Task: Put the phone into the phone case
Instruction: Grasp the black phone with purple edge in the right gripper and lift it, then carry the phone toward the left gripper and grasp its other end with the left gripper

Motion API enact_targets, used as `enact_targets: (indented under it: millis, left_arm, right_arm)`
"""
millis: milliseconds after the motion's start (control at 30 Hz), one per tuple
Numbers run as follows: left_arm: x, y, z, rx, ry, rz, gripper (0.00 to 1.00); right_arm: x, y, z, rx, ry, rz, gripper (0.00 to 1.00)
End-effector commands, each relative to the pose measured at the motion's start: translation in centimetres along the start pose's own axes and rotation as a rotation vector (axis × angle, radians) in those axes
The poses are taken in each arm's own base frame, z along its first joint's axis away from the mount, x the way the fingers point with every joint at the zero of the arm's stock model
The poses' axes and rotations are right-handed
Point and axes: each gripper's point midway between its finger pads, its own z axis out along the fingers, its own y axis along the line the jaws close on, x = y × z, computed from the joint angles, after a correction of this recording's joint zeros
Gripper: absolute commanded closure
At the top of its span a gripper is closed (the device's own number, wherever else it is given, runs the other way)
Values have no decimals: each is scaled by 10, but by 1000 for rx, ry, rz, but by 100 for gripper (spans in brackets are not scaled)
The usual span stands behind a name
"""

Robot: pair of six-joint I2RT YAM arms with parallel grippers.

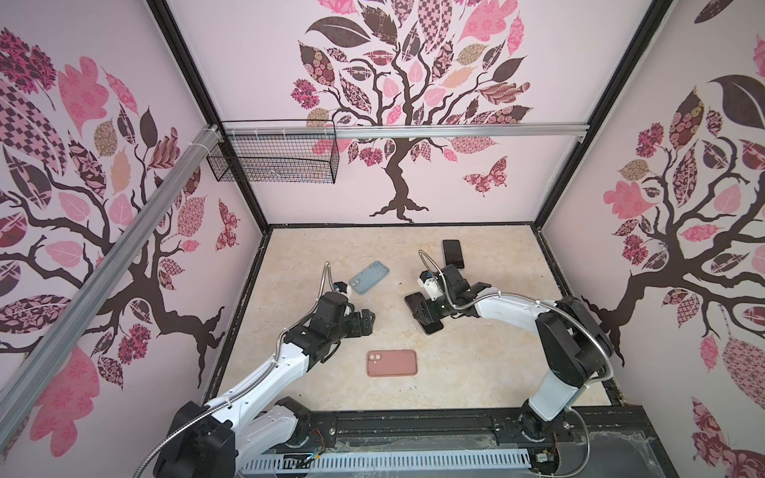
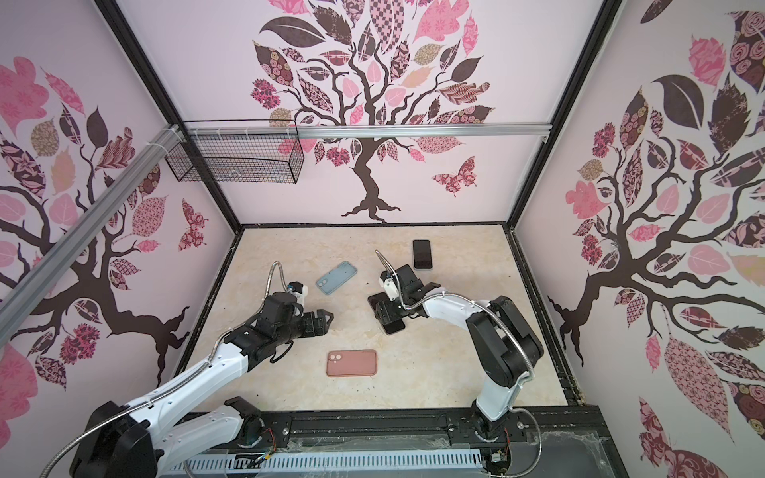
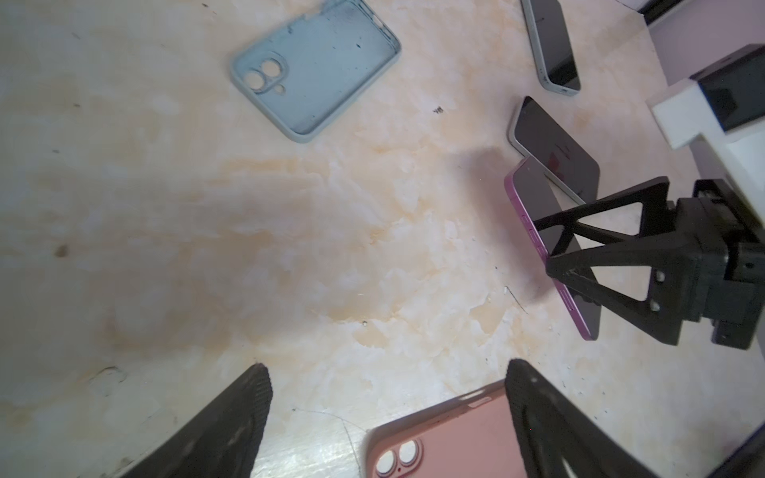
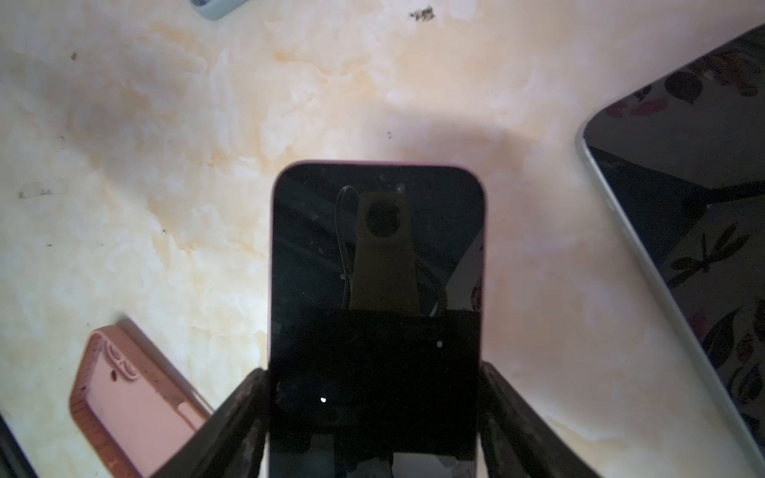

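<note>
Soft even light, wide-angle edge distortion

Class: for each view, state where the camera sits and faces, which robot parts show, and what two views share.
Top views: high behind, facing down at the table; left arm, right arm show.
Left wrist: on its arm, facing past the open left gripper toward the blue case.
Right wrist: on its arm, facing along the pink-edged phone in the right gripper.
Shared: both wrists see the pink case.

The phone [image 4: 374,248] shines glossy, the pink case [image 1: 392,363] looks matt, the tabletop [image 1: 476,372] marble-patterned.
</note>
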Motion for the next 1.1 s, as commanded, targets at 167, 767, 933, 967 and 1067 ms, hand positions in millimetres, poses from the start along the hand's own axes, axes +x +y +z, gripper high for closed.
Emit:
enact_targets:
  millis: [167,767,933,967,1067]
  left_arm:
    - [-13,-64,10,316,91,-36,14]
    - [-24,-100,8,522,123,-133,33]
    - [-25,-103,11,559,134,-174,41]
    - [-27,-105,10,569,132,-178,42]
    - [-31,-109,8,593,132,-185,46]
  right_arm:
    - [-22,48,-43,-119,-177,-109,68]
    - [-14,97,-67,-201,-216,-223,69]
    - [-14,106,-73,-216,-222,-241,69]
    - [-13,107,-73,-215,-220,-246,69]
    - [-11,110,-73,-213,-218,-256,69]
